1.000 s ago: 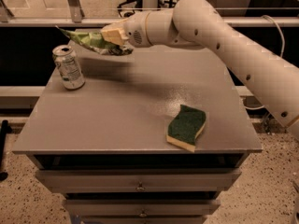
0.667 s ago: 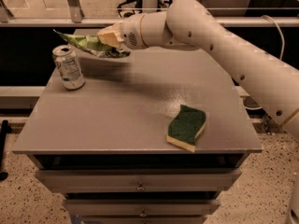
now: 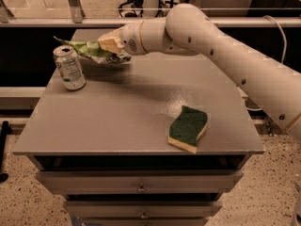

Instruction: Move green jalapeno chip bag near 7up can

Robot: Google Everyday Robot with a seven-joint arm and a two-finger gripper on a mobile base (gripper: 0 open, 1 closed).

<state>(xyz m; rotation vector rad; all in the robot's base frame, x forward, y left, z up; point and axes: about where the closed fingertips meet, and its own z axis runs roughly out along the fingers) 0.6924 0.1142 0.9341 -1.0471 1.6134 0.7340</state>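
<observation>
The 7up can, silver-white with green print, stands upright at the table's far left. My gripper is opening on the green jalapeno chip bag in the air just right of the can's top, above the table's far left part. The bag sticks out to the left of the fingers, its tip reaching over the can's top. The white arm reaches in from the right.
A dark green wavy sponge with yellow base lies near the grey table's front right. Drawers sit below the tabletop. A railing runs behind the table.
The gripper with the chip bag has moved slightly left and down, closer to the can. The can and sponge have not moved.
</observation>
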